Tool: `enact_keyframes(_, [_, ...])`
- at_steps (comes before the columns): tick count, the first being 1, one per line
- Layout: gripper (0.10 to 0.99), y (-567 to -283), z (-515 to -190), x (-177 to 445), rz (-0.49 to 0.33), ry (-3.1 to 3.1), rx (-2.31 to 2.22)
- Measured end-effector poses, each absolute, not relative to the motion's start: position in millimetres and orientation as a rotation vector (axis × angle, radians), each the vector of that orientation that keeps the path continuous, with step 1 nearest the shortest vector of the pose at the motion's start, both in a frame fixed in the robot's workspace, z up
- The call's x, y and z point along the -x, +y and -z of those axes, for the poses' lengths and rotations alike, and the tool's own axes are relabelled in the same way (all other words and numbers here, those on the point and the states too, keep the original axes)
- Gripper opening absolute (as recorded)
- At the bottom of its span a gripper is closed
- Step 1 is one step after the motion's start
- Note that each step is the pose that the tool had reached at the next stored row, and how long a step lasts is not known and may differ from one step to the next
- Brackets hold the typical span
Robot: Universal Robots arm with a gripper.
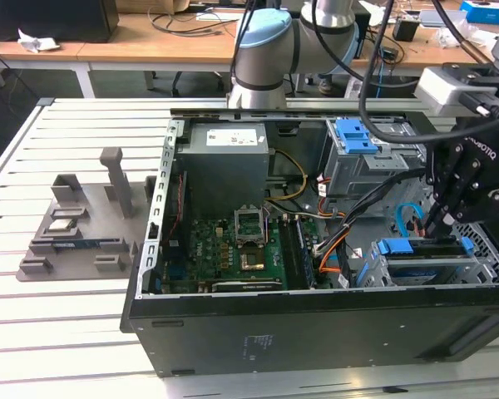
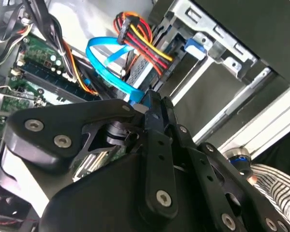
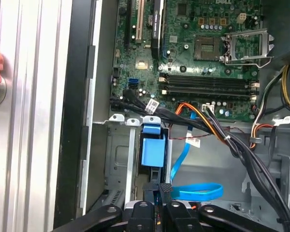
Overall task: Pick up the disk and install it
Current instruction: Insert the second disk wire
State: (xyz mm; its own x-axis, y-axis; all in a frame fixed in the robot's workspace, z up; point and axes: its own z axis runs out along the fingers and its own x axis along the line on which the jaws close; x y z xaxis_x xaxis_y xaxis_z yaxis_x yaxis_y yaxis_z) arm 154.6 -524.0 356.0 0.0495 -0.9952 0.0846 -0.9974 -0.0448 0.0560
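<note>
The open black computer case (image 1: 316,332) holds a green circuit board (image 1: 233,253), bundled cables (image 1: 337,241) and two grey metal cages (image 1: 370,162). The claw (image 1: 437,226) hangs over the nearer cage, fingers drawn together; whether it grips cannot be told. Just below it sits the disk (image 1: 428,249), blue-edged, slotted in that cage. The name Robotiq is legible on the claw.

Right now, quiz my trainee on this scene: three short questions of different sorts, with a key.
1. True or false: the grey fixture tray lies outside the computer case, on the exterior view's left.
2. The gripper is nearest to: A) the power supply, B) the drive cage closest to the exterior camera, C) the processor socket.
3. Fill in: the flat cable looped near the gripper is ___ in colour.
Key: 1 true; 2 B; 3 blue.
</note>
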Motion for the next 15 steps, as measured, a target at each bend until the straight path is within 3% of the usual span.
enact_keyframes(15, [0.161,-524,-343,-158,-0.033,-2.1,-2.202])
